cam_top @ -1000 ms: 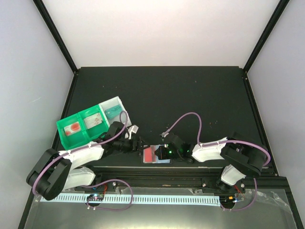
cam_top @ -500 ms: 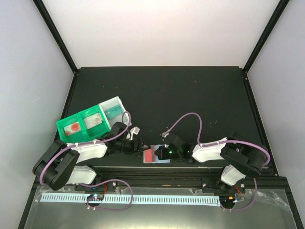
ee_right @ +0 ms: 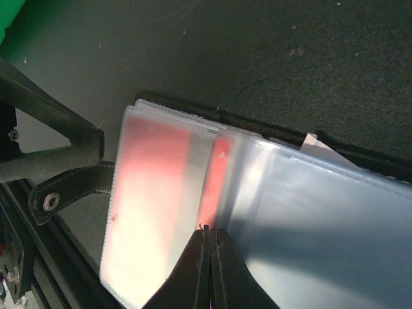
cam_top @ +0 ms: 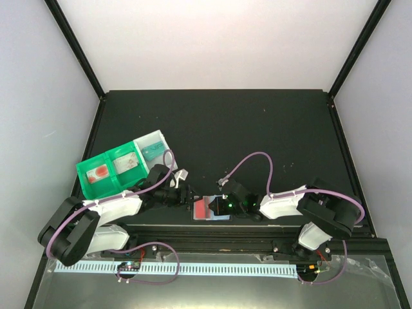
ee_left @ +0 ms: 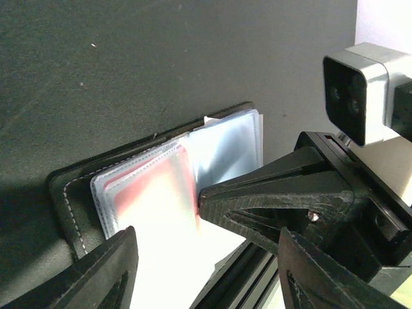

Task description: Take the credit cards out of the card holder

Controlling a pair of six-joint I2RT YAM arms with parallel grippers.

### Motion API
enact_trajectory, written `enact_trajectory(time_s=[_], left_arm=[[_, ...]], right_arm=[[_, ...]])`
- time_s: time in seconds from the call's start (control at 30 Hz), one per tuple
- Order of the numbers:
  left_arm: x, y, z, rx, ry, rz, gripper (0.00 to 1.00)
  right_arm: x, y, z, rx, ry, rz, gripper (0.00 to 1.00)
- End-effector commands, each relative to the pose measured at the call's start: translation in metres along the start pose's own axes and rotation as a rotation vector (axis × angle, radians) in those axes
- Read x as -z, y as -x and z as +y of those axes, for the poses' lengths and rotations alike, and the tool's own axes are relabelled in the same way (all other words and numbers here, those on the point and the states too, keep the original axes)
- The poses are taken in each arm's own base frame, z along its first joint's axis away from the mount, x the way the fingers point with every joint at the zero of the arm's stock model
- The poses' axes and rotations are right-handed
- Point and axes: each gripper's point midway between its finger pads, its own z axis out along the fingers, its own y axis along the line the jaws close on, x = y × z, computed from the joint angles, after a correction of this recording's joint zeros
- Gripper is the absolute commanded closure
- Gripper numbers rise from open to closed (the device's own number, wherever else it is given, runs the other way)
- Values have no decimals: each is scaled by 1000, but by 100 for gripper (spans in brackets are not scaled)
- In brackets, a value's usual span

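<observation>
Open flat at the near edge of the counter (cam_top: 257,129), between both arms: card holder (cam_top: 212,209), red card (ee_right: 154,174) inside a clear sleeve. Left fingers (cam_top: 188,201) spread apart beside it, holding nothing. Right fingers (ee_right: 210,251) closed, tips on the sleeves.

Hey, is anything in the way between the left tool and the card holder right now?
Partly. The right tool, shut, rests its tip on the middle fold of the card holder, reaching across the gap of the open left tool. The red card in the sleeve beside it lies uncovered.
</observation>
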Motion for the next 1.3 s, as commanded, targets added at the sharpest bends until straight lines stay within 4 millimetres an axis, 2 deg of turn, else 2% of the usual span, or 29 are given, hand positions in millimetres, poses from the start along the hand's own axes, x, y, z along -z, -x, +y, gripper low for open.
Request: enact_trajectory(time_s=[0.0, 0.27, 0.57, 0.67, 0.8, 1.27], left_arm=[[1, 8, -7, -30, 19, -17, 37], [-5, 10, -5, -35, 30, -12, 34], [-10, 12, 1, -21, 52, -4, 37], [-9, 13, 1, -30, 60, -10, 33], [-10, 13, 6, -26, 79, -9, 31], [-9, 13, -5, -20, 41, -6, 36]], right_arm=[[-3, -12, -20, -8, -68, 29, 99], [-2, -12, -21, -11, -66, 24, 99], [3, -11, -22, -10, -67, 9, 99], [2, -12, -22, -13, -65, 11, 99], [2, -12, -22, -16, -61, 10, 99], [2, -14, -23, -17, -57, 12, 99]])
